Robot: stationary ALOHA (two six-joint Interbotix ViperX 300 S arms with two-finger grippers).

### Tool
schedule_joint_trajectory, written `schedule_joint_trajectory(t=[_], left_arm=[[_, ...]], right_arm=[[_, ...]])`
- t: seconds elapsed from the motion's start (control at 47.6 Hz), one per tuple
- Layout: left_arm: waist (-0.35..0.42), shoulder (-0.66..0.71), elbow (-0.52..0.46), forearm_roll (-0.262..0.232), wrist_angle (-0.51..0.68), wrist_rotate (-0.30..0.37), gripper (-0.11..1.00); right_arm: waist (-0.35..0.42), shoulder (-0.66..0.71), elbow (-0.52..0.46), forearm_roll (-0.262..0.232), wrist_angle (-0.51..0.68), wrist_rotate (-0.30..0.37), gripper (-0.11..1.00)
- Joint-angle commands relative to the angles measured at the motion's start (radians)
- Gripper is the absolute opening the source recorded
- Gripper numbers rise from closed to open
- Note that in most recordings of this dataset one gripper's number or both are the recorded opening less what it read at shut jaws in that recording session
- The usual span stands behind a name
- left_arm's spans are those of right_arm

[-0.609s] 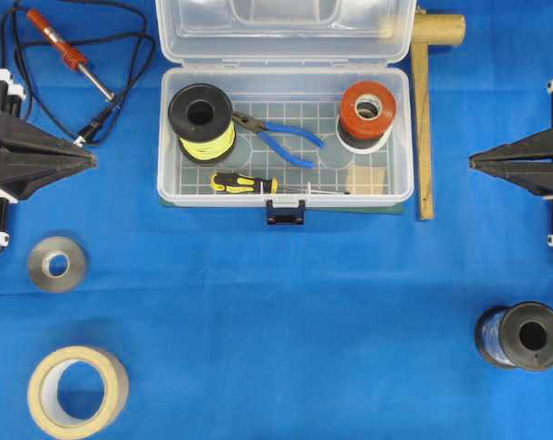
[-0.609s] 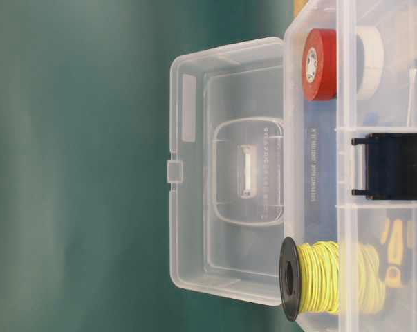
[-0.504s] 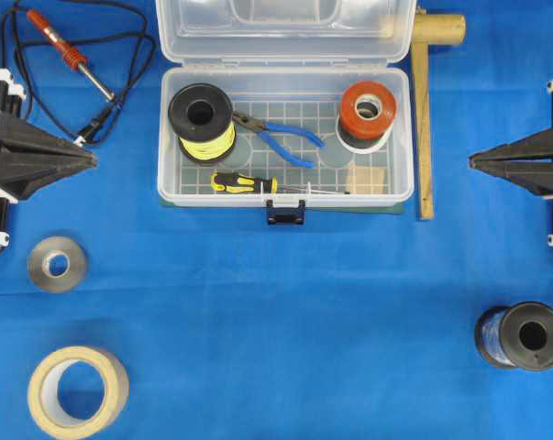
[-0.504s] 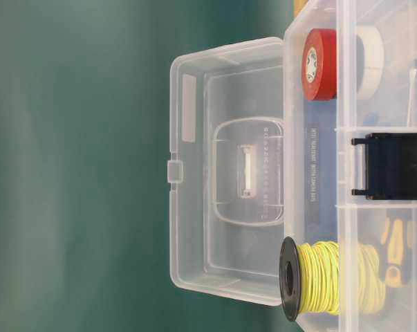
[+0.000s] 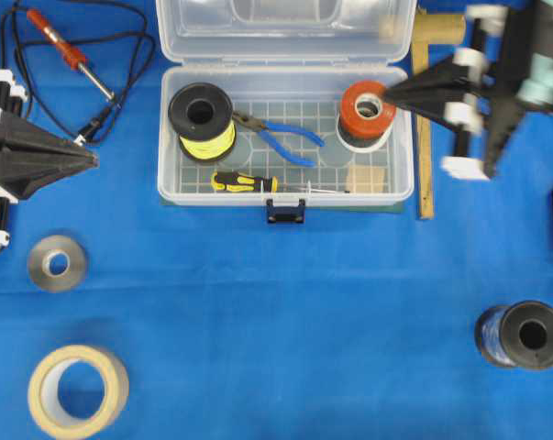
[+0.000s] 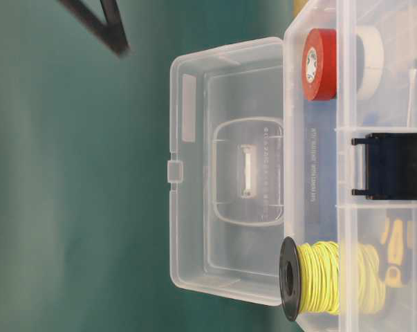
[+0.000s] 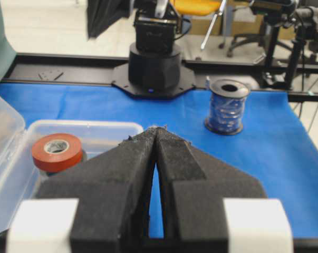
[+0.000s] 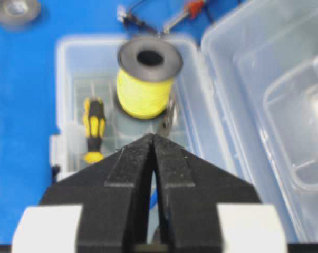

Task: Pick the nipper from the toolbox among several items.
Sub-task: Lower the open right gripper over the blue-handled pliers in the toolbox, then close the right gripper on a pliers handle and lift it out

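The clear toolbox [image 5: 169,137] stands open at the back middle, its lid [image 5: 285,27] folded away. Inside, the blue-handled nipper [image 5: 281,137] lies flat between the yellow wire spool [image 5: 201,119] and the red tape roll [image 5: 368,108]. The black-and-yellow screwdriver [image 5: 244,183] and a wooden block [image 5: 368,177] lie along the front wall. My right gripper [image 5: 388,94] hovers shut and empty over the box's right end, beside the red tape. The right wrist view shows the nipper's dark jaws [image 8: 169,118] just beyond the right gripper [image 8: 152,136]. My left gripper [image 5: 94,160] rests shut at the left edge.
An orange soldering iron [image 5: 67,50] with black cord lies at the back left. A grey tape roll [image 5: 56,264] and a tan tape roll [image 5: 77,390] lie front left. A blue wire spool [image 5: 522,335] stands front right. A wooden mallet [image 5: 425,119] lies right of the box.
My right arm has swung from the right edge up and leftward over the toolbox's right end, blurred in motion. The left arm and the box contents have not moved.
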Motion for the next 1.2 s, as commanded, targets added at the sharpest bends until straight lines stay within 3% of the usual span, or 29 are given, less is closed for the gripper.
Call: schedule_joint_trajectory(t=[0.0, 0.21, 0.252, 0.651, 1.029, 1.176], left_arm=[[-0.002, 0.008, -0.011, -0.002, -0.006, -0.005, 0.0], [0.0, 0.009, -0.009, -0.003, -0.006, -0.005, 0.0], [-0.002, 0.011, -0.009, -0.003, -0.006, -0.006, 0.0], [-0.002, 0.02, -0.003, -0.003, -0.006, -0.009, 0.0], [0.0, 0.021, 0.003, -0.005, -0.006, -0.009, 0.0], [-0.002, 0.021, 0.005, -0.005, -0.006, -0.009, 0.0]], right_arm=[[-0.011, 0.114, -0.091, -0.006, 0.028, -0.003, 0.1], [-0.018, 0.341, -0.229, -0.051, 0.135, -0.003, 0.71], [-0.021, 0.376, -0.245, -0.058, 0.146, -0.002, 0.76], [-0.067, 0.64, -0.322, -0.064, 0.147, -0.006, 0.7], [-0.089, 0.784, -0.35, -0.066, 0.095, -0.006, 0.69], [-0.091, 0.802, -0.364, -0.064, 0.095, -0.018, 0.6]])
